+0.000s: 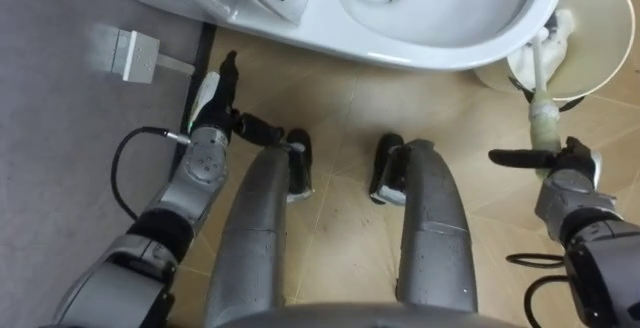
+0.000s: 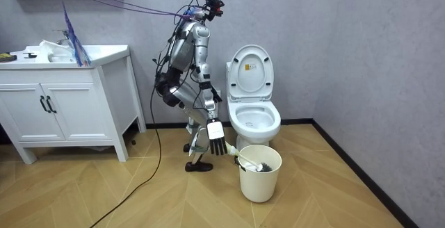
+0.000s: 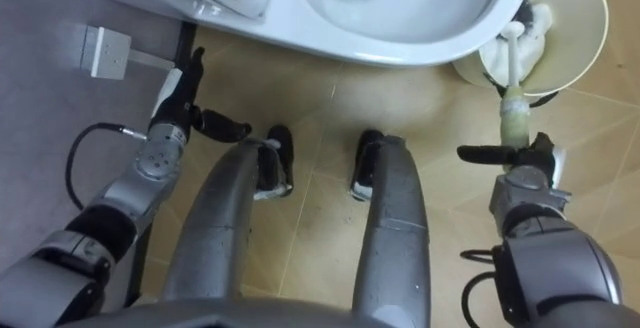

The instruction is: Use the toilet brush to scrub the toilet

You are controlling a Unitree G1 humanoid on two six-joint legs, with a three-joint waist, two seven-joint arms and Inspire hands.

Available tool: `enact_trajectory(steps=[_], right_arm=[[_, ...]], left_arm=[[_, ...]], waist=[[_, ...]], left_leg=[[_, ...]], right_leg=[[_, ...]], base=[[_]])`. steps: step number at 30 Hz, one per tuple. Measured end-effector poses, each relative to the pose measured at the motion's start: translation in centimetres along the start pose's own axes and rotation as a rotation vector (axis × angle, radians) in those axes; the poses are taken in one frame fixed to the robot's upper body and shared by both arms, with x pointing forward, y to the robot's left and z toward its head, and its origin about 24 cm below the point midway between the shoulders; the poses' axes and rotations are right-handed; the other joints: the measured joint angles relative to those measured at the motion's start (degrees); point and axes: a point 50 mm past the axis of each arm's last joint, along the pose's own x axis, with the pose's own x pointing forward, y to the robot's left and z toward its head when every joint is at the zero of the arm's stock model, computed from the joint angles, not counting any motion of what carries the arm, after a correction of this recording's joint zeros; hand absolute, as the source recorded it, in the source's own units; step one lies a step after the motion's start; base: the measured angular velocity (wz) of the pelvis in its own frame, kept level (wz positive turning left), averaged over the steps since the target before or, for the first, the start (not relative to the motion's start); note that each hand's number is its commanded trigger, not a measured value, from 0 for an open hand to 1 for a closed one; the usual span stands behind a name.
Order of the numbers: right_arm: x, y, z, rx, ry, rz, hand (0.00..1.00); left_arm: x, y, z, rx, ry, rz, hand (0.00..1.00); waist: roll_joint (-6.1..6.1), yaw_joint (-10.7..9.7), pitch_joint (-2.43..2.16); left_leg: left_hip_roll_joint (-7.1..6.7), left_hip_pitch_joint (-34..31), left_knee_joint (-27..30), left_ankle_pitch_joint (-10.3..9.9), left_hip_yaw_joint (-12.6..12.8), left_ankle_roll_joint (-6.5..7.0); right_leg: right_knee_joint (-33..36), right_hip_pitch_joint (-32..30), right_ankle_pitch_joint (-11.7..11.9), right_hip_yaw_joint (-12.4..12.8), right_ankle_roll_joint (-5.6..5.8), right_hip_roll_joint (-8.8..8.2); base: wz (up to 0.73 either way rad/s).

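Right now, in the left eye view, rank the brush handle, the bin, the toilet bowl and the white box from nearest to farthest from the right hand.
1. Brush handle, just above the right hand.
2. Bin, upper right.
3. Toilet bowl, top middle.
4. White box, far left.

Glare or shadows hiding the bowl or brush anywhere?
Left eye view: mild sheen on the white ceramic toilet bowl, nothing hidden; the white long-handled toilet brush in the cream round bin is clearly lit. Room view: even light, faint shadows.
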Motion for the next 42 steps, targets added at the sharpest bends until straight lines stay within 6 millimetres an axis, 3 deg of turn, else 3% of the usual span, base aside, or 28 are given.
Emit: enact_trajectory(steps=[15, 25, 32, 35, 40, 41, 42], right_arm=[[0.0, 0.0, 0.2, -0.053, -0.021, 0.005, 0.0], [0.0, 0.0, 0.3, -0.113, -0.049, 0.008, 0.0], [0.1, -0.4, 0.7, -0.283, -0.101, -0.001, 0.0], [0.2, -0.8, 0.8, -0.314, -0.112, -0.016, 0.0], [0.3, -0.9, 1.7, -0.322, -0.136, -0.019, 0.0], [0.3, -0.9, 1.8, -0.327, -0.138, -0.018, 0.3], [0.3, -0.9, 1.8, -0.33, -0.139, -0.017, 0.49]], left_arm=[[-0.4, -0.4, 0.3, 0.012, -0.032, -0.009, 0.0], [-0.9, -0.5, -0.5, 0.011, -0.014, -0.014, 0.0], [-1.1, -1.1, -0.7, 0.017, -0.008, -0.041, 0.0], [-1.1, -1.4, -0.5, 0.026, -0.017, -0.062, 0.0], [-1.2, -1.6, -0.8, 0.019, -0.005, -0.089, 0.0], [-1.2, -1.6, -0.8, 0.011, -0.003, -0.091, 0.0], [-1.2, -1.6, -0.8, 0.011, -0.003, -0.092, 0.0]], waist=[[0.02, 0.0, -0.02], [0.11, 0.0, -0.07], [0.13, 1.0, -0.08], [0.12, 1.4, -0.08], [0.12, 1.7, -0.07], [0.12, 1.7, -0.07], [0.12, 1.7, -0.07]], left_leg=[[0.06, -1.6, 0.4, 0.0, 0.0, -0.08], [0.03, -2.3, 1.8, -0.1, -0.1, -0.28], [-0.27, -2.7, 3.5, -0.5, -0.4, -0.51], [-0.99, -3.2, 4.0, -0.5, -0.7, -0.63], [-0.96, -3.8, 4.8, -0.6, -1.1, -0.84], [-0.96, -3.9, 4.9, -0.6, -1.3, -0.89], [-0.96, -4.0, 4.9, -0.6, -1.4, -0.91]], right_leg=[[0.4, -1.6, 0.0, -0.1, -0.07, 0.08], [2.1, -2.4, -0.4, -0.2, -0.46, -0.11], [4.1, -2.6, -1.2, -0.7, -0.92, -1.14], [5.3, -3.1, -1.9, -0.6, -0.87, -1.82], [6.1, -3.4, -2.2, -0.9, -1.09, -1.86], [6.1, -3.4, -2.3, -1.1, -1.14, -1.86], [6.1, -3.4, -2.3, -1.1, -1.17, -1.86]], base=[[0.0], [0.0], [0.05], [0.17], [0.02], [0.03], [0.04]])
